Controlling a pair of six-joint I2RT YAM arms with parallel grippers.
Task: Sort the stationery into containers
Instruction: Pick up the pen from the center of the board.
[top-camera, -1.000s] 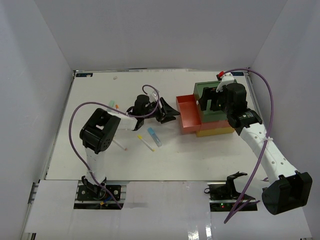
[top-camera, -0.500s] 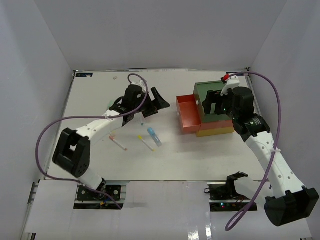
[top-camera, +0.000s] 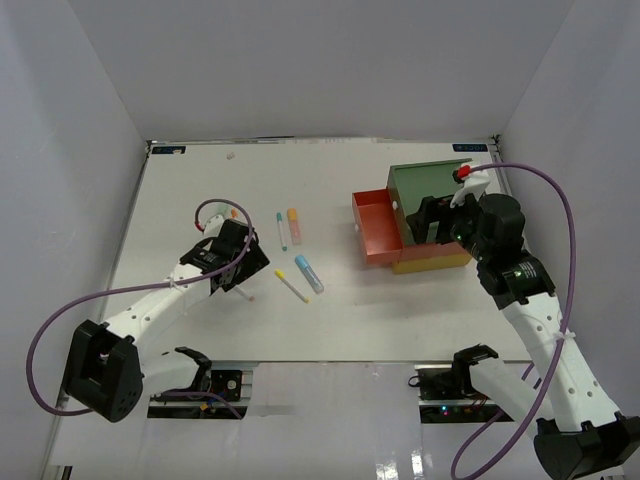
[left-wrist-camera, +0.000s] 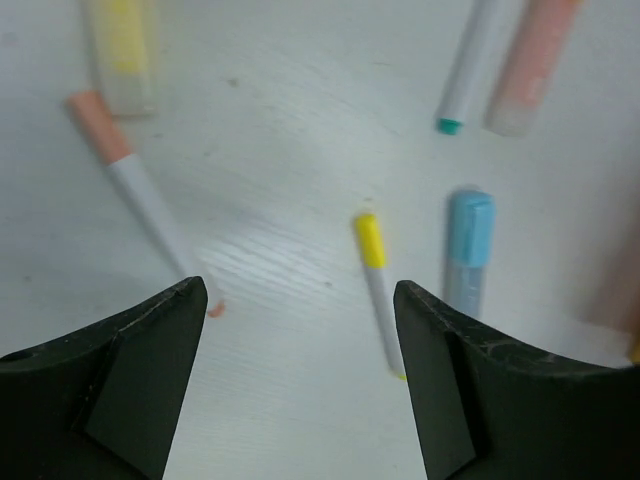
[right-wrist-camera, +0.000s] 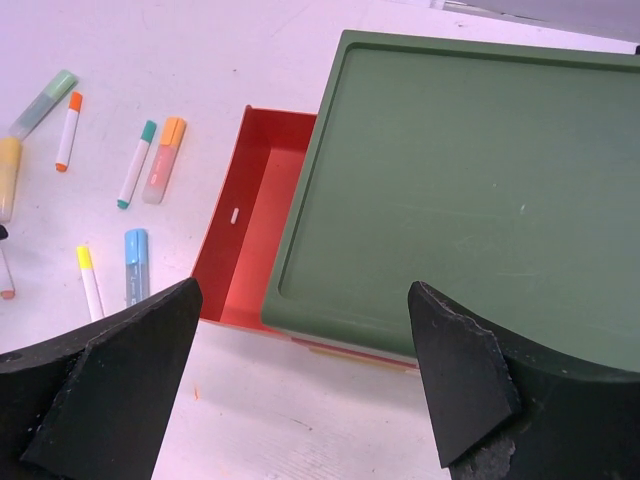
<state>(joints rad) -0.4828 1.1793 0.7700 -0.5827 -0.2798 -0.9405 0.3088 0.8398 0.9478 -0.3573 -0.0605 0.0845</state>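
The left gripper (left-wrist-camera: 300, 300) has swung back from beside the pulled-out red drawer (top-camera: 375, 230) to the left half of the counter (top-camera: 180, 190). Its fingers are now released and empty, hanging over the orange-tipped pen, with the yellow-capped pen just to the right. No pen shows in the drawer, so sorting has likely barely begun. Bare counter surrounds the pens, well clear of edges. The right gripper (right-wrist-camera: 305, 290), fingers apart and empty, hovers over the green top (right-wrist-camera: 470, 170).
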